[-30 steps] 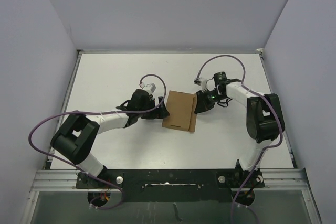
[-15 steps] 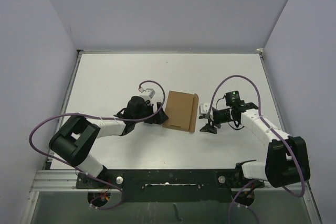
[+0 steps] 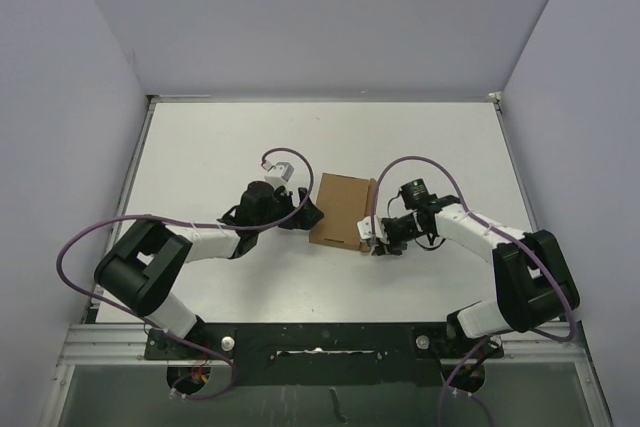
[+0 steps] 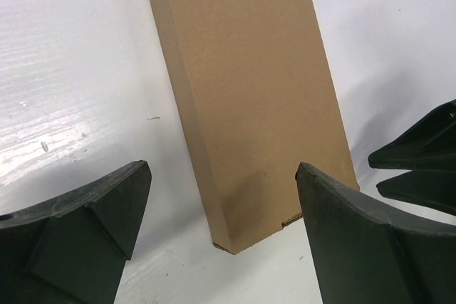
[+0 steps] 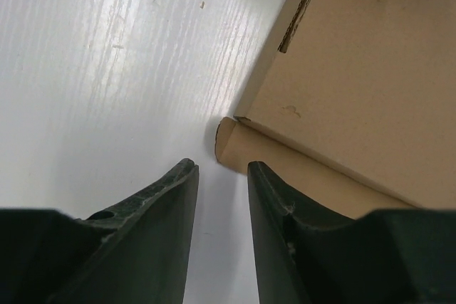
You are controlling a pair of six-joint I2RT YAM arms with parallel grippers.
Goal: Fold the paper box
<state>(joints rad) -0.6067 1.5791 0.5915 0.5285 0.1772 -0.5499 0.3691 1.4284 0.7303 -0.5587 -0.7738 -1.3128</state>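
Two pincers flank the box (image 3: 342, 209), which lies flat in the middle of the tabletop (image 3: 220, 147). The left pincer (image 3: 309, 213) stands wide open and empty at the box's left edge, facing its near end, probably to brace it against sliding. The right pincer (image 3: 373, 240), parted narrowly and holding nothing, points at the curled flap (image 5: 229, 140) on the right edge, seemingly lined up to nip or tuck it.
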